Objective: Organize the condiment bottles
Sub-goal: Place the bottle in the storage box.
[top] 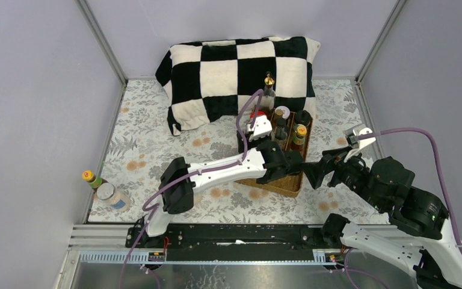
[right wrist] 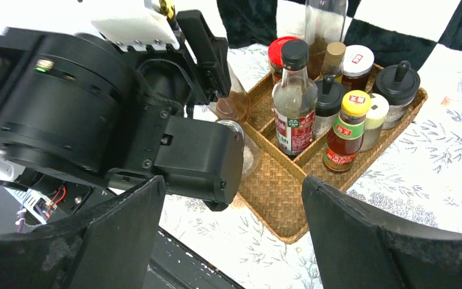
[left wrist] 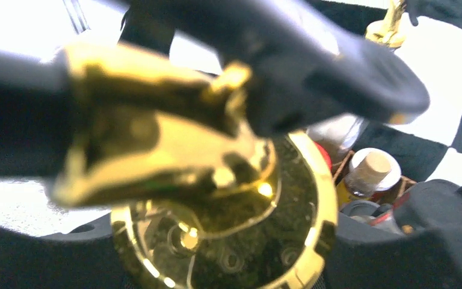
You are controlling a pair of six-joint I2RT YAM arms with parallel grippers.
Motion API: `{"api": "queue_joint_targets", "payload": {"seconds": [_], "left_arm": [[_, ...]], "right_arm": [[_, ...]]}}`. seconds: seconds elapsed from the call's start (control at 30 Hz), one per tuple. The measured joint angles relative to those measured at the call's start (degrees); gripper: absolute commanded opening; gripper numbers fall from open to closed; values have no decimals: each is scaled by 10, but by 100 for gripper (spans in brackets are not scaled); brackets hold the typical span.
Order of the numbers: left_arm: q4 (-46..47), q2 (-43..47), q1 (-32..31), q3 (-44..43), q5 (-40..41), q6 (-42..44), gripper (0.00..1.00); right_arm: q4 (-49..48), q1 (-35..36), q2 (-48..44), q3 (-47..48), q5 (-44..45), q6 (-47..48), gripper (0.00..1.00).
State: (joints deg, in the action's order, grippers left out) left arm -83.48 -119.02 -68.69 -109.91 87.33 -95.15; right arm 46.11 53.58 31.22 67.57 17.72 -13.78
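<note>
My left gripper (left wrist: 156, 120) is clamped below the spout of a gold-topped bottle (left wrist: 228, 241), at the left side of the wicker tray (right wrist: 277, 192); my right gripper (right wrist: 234, 223) hangs with nothing in it, jaws wide, just short of the tray's near corner. The yellow-capped bottle (right wrist: 349, 129) carries a red and green label, the black-capped bottle (right wrist: 293, 96) a red one; the writing is too small to read. Open wicker floor shows in the tray's near compartment; a stray bottle (top: 90, 178) and a jar (top: 112, 194) sit by the table's left edge.
</note>
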Motion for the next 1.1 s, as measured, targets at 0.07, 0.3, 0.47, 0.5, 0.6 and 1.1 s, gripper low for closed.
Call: {"api": "queue_joint_targets", "payload": {"seconds": [0.07,0.3,0.47,0.5,0.6,1.1], "left_arm": [[-1,-3,0,-33,-5,20,52],[1,-22,0,-133,-6,75,54],[1,-35,3,-148,-6,89,54],[1,-37,3,-148,-6,89,54],[1,-45,5,-148,-8,89,53],[1,-31,-3,-140,-10,101,53]], "right_arm": [[0,0,4,3,2,1,90],[-3,0,12,7,2,1,90],[-3,0,13,7,2,1,90],[-3,0,13,7,2,1,90],[-3,0,13,7,2,1,90],[-5,0,8,-4,-9,0,91]]}}
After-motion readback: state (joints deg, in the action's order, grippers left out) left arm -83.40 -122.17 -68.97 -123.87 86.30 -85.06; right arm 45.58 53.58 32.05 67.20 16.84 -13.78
